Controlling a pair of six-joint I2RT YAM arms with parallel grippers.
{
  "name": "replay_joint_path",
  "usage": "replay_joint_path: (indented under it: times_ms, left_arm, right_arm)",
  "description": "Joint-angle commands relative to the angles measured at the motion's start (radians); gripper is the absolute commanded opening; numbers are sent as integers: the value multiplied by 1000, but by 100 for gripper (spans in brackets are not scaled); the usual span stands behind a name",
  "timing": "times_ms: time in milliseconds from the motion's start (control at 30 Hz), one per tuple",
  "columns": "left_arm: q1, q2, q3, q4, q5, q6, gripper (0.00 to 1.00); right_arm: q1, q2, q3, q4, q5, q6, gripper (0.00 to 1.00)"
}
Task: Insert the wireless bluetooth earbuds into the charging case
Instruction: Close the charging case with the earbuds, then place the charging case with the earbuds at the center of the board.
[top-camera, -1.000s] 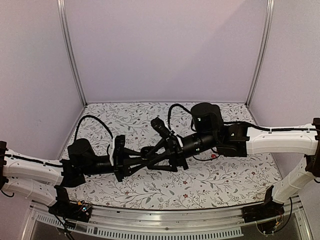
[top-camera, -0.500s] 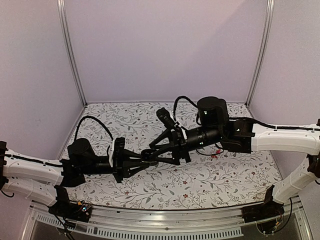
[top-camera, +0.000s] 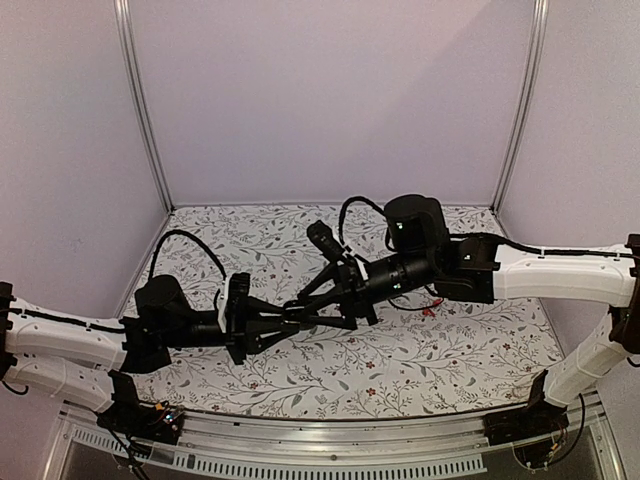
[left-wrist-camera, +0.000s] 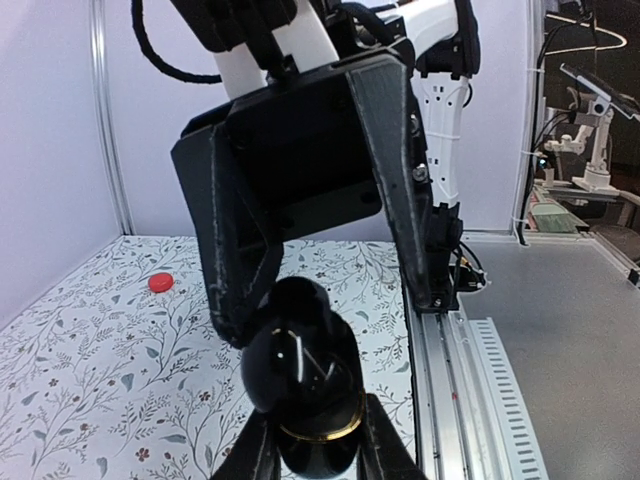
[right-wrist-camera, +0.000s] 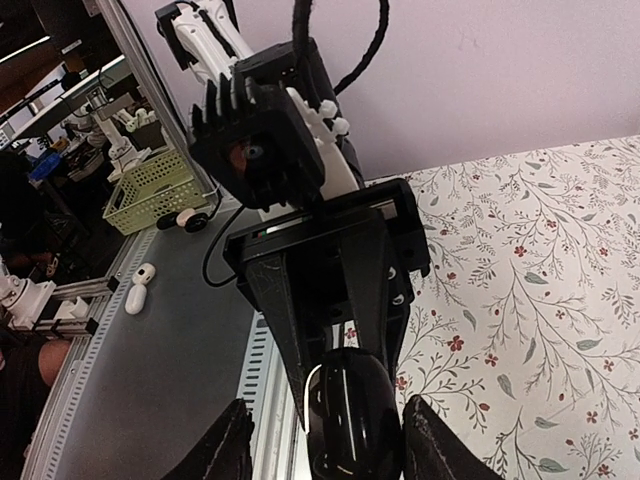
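- Left gripper (left-wrist-camera: 315, 452) is pressed together on the black case (left-wrist-camera: 300, 380), pinching its lower end.
- Right gripper (right-wrist-camera: 330, 450) is spread, a finger either side of the case; whether they touch it is unclear.
- The case's inside is hidden.
- One case, one red earbud (left-wrist-camera: 160, 282), which lies on the table (left-wrist-camera: 80, 380), well apart from the case.

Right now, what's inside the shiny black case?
Its inside is hidden: the black case, pinched in the left jaws, shows only its shiny shell and a gold ring. The right jaws stand open around it. One red earbud lies outside, on the table.
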Motion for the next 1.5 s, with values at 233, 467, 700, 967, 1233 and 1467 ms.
replay_joint_path:
  times_ms: [233, 467, 700, 967, 1233, 1467]
  left_arm:
    - [46, 22, 36, 1, -45, -42, 0]
    - [158, 162, 114, -83, -74, -192, 0]
    - [381, 419, 273, -151, 13, -415, 0]
    - [548, 759, 515, -245, 105, -572, 0]
    - [594, 981, 730, -380, 126, -621, 0]
    - [603, 1102, 925, -586, 74, -608, 0]
  right_arm:
    - [41, -17, -3, 4, -89, -45, 47]
    - [-17, -90, -69, 87, 18, 15, 51]
    - [-78, -201, -153, 72, 216, 33, 57]
    - [-252, -345, -326, 79, 340, 60, 60]
    - [-352, -483, -435, 68, 423, 75, 69]
    - [-378, -518, -458, 50, 484, 100, 91]
